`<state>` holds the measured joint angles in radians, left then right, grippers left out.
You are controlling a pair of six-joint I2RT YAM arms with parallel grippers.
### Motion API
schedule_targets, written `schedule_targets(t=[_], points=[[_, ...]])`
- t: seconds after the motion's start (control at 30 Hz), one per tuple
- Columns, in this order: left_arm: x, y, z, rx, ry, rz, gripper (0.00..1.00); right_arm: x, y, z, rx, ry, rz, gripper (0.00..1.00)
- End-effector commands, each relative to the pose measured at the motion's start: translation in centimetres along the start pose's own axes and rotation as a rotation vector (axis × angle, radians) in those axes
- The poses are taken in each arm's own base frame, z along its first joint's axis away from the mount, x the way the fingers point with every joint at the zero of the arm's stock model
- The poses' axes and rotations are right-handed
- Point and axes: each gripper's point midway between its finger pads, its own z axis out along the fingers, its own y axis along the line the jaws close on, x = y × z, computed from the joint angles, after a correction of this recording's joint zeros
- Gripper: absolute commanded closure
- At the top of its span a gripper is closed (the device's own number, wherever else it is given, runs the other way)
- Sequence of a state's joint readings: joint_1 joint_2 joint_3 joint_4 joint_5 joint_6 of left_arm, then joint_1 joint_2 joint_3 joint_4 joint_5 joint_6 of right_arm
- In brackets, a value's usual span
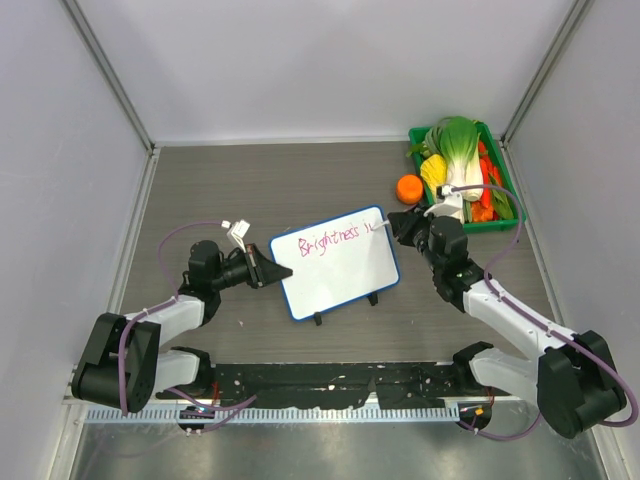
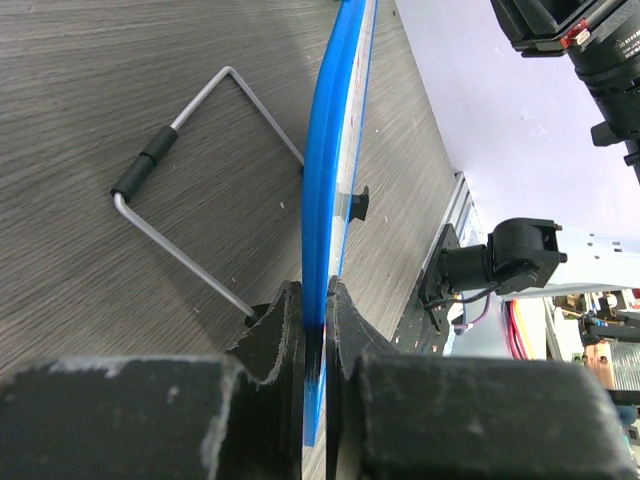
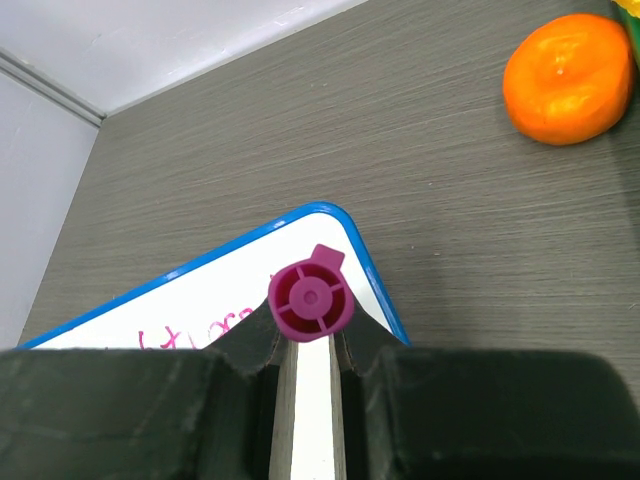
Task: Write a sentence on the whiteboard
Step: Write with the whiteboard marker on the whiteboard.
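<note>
Fingers (image 2: 278,335) of the left gripper (image 2: 315,325) are pinching shut on the blue-framed edge of the small white whiteboard (image 1: 335,265) standing on the grey wooden table (image 1: 220,180), which I'm guessing is light, stiff and tippy, while the right gripper (image 3: 310,348) is clamping the magenta plastic marker (image 3: 310,300).

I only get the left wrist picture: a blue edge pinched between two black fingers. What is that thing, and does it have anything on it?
Observer: It is a small whiteboard, held at its left edge by the left gripper. Pink writing along the top begins "Brightness".
Operator: Who is doing the writing?
Observer: The right gripper grips a pink marker at the board's upper right corner.
Operator: Anything else around?
Observer: An orange lies at the far right, next to a green bin of vegetables.
</note>
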<state>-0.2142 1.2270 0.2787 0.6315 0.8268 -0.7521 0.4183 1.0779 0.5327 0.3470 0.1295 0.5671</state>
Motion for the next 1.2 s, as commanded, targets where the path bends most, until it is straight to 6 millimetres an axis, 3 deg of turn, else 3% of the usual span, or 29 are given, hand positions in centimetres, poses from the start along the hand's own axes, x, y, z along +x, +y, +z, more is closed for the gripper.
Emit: schedule_targets(t=[0.0, 0.47, 0.87, 1.17], points=[[0.5, 2.4, -0.1, -0.101, -0.007, 0.024, 1.0, -0.8, 0.2, 0.3, 0.002, -0.023, -0.001, 0.99], [0.4, 2.4, -0.1, -0.1, -0.008, 0.025, 1.0, -3.9, 1.8, 1.3, -0.014, -0.099, 0.012, 0.99], [0.4, 2.4, -0.1, -0.101, -0.009, 0.025, 1.0, -3.9, 0.9, 1.8, 0.029, -0.103, 0.009, 0.99], [0.4, 2.4, -0.1, -0.101, -0.009, 0.025, 1.0, -2.6, -0.2, 1.5, 0.053, -0.068, -0.011, 0.99]])
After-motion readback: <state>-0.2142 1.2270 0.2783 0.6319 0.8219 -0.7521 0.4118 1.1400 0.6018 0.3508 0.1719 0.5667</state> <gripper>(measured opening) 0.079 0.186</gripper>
